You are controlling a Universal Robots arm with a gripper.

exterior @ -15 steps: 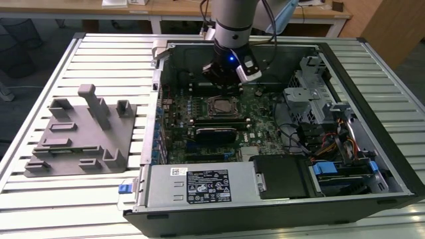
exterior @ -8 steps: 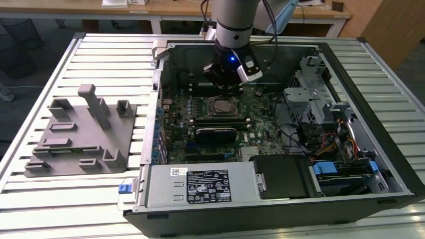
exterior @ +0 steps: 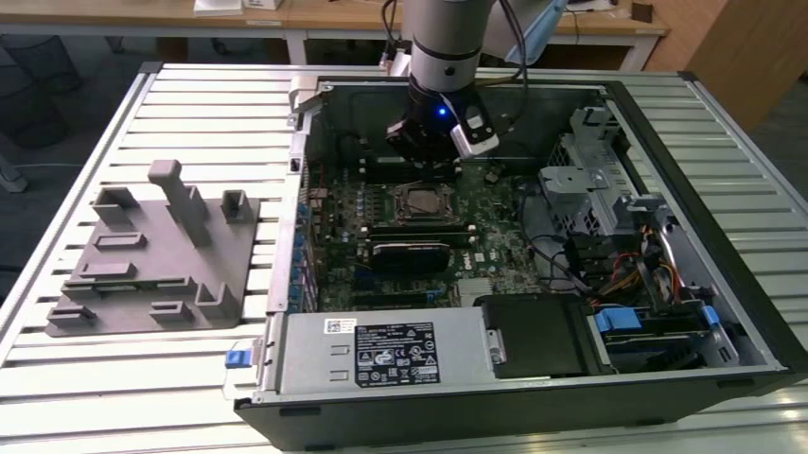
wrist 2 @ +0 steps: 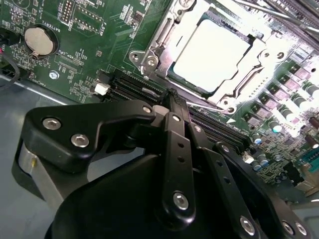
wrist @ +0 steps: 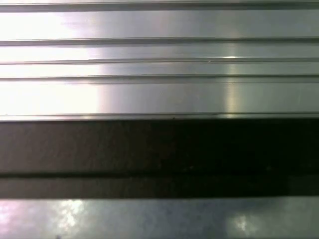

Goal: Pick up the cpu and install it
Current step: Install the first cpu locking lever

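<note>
The cpu, a pale shiny square, lies flat inside the metal-framed socket on the green motherboard. The socket's frame lies flat around it. In the exterior view the cpu sits mid-board inside the open computer case. My gripper hangs just behind the socket, a little above the board. In the second wrist view its black fingertips meet beside the socket's edge, shut, with nothing between them.
A grey fixture block with upright posts rests on the slatted table at the exterior view's left. Inside the case are a power supply, a drive cage and loose cables. The case wall crosses the first wrist view.
</note>
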